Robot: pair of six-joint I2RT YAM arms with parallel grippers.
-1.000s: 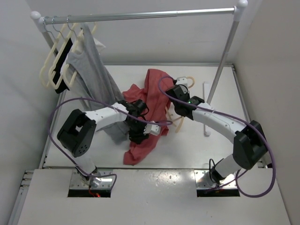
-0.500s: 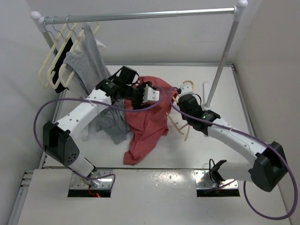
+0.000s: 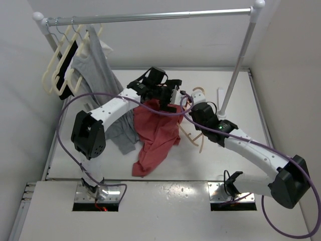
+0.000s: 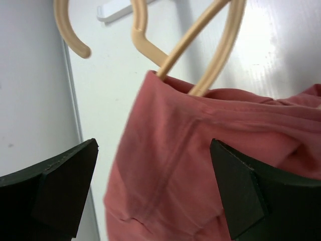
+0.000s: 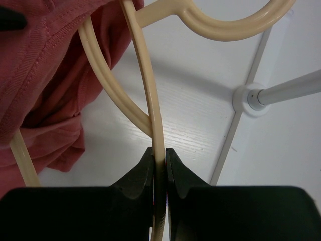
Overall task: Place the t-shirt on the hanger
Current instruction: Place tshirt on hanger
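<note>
The salmon-red t-shirt (image 3: 155,133) hangs in a bunch from the left arm of the beige hanger (image 3: 193,125) and trails onto the table. In the left wrist view the hanger (image 4: 218,45) runs into the t-shirt's (image 4: 190,165) folded edge. My left gripper (image 3: 170,100) hovers at the top of the cloth, open; its fingers (image 4: 55,186) stand wide on either side of the fabric, gripping nothing. My right gripper (image 5: 159,150) is shut on a thin arm of the hanger (image 5: 143,70), holding it off the table, with the t-shirt (image 5: 45,75) to its left.
A clothes rack's rail (image 3: 150,17) crosses the back and its upright pole (image 3: 241,60) stands right of the hanger, on a white foot (image 3: 220,115). Cream hangers (image 3: 55,65) with a grey t-shirt (image 3: 98,70) hang at the rail's left end; grey cloth (image 3: 120,138) reaches the table.
My left arm swung from the near table up and back to the hanger's top without the t-shirt, opening as it went. The right arm shifted the hanger slightly.
</note>
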